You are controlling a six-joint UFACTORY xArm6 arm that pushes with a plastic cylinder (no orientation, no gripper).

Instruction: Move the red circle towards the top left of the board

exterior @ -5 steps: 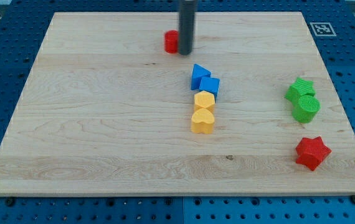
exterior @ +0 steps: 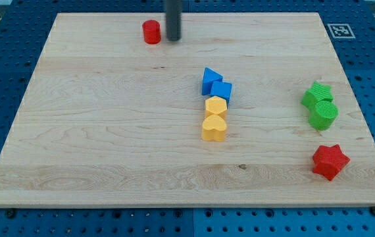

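The red circle (exterior: 151, 31) is a small red cylinder near the top of the wooden board (exterior: 108, 145), left of centre. My tip (exterior: 173, 39) stands just to its right, a small gap apart, at the end of the dark rod that comes down from the view's top.
A blue triangle (exterior: 210, 79) and a blue cube (exterior: 222, 91) sit mid-board above a yellow hexagon (exterior: 216, 106) and a yellow heart (exterior: 214, 128). A green star (exterior: 318, 95) and green circle (exterior: 324, 114) lie at the right, with a red star (exterior: 330, 161) below them.
The red circle has slid up and to the left, from about mid-top toward the top left. My tip has followed it the same way. The other blocks have not moved.
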